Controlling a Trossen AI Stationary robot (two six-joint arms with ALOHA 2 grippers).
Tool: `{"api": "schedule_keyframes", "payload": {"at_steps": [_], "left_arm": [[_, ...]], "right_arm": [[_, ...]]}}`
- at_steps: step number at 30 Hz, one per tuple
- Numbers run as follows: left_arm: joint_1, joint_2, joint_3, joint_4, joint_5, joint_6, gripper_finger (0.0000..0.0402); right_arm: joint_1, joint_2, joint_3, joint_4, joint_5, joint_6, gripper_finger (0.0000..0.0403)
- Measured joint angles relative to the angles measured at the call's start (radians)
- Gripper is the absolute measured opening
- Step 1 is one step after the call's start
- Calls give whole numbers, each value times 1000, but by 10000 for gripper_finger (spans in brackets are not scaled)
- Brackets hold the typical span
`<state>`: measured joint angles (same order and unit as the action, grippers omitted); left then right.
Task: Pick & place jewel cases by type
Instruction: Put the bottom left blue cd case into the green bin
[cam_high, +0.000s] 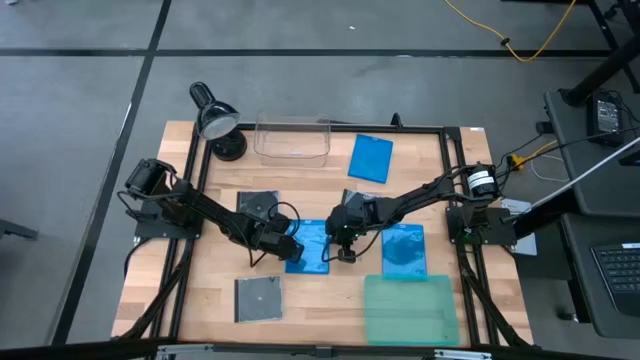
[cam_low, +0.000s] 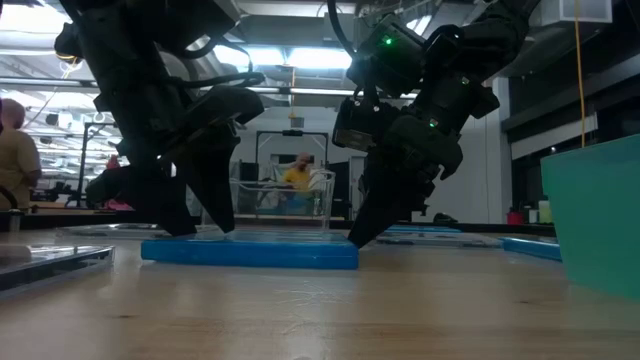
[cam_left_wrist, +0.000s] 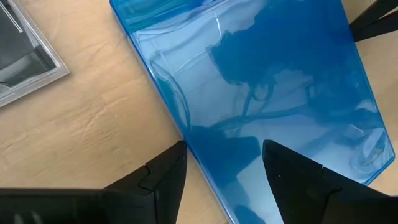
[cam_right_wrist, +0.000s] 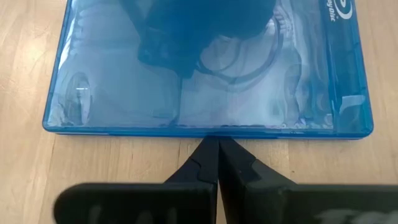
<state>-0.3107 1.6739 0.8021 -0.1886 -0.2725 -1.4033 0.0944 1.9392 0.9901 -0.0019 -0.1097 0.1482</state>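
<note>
A translucent blue jewel case (cam_high: 310, 250) lies flat on the wooden table's middle, between my two grippers. My left gripper (cam_left_wrist: 224, 146) is open at the case's left long edge, with one finger (cam_left_wrist: 165, 177) over the wood beside the edge and the other (cam_left_wrist: 292, 177) over the case's top. My right gripper (cam_right_wrist: 217, 140) is shut, and its tips are at the case's right long edge. Two more blue cases lie flat: one at the far side (cam_high: 371, 158), one right of the middle (cam_high: 404, 248). Two grey cases lie on the left half, one farther (cam_high: 258, 205) and one nearer (cam_high: 258, 298). My left gripper slants down from the table's left over the case's left edge (cam_left_wrist: 186, 134). I cannot tell whether either finger touches the case. My right gripper has its shut fingertips (cam_right_wrist: 208, 149) against the middle of the case's right long edge (cam_right_wrist: 214, 130). It slants down from the table's right, with its tips low by the table in the low view. The case lies flat.
A teal-green tray (cam_high: 408, 308) stands at the near right. A clear plastic bin (cam_high: 292, 140) and a black desk lamp (cam_high: 215, 120) stand at the far edge. A black frame (cam_high: 450, 180) runs around the table. People show in the room behind.
</note>
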Motion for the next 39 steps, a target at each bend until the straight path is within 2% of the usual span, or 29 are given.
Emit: {"api": "schedule_keyframes", "payload": {"at_steps": [14,25,27,29,39], "left_arm": [[-1,-10,6,11,-9,18,201],[1,-122,11,-19,-96,68,201],[2,-131,32,112,-86,94,200],[3,-151,27,145,-83,134,200],[50,-126,20,103,-14,171,190]], "right_arm": [[0,-1,0,-1,3,-5,4],[-12,-1,0,-2,-3,-31,4],[-14,0,2,14,-4,-32,4],[-14,0,2,15,-2,-38,4],[-16,0,2,12,-10,-36,4]]}}
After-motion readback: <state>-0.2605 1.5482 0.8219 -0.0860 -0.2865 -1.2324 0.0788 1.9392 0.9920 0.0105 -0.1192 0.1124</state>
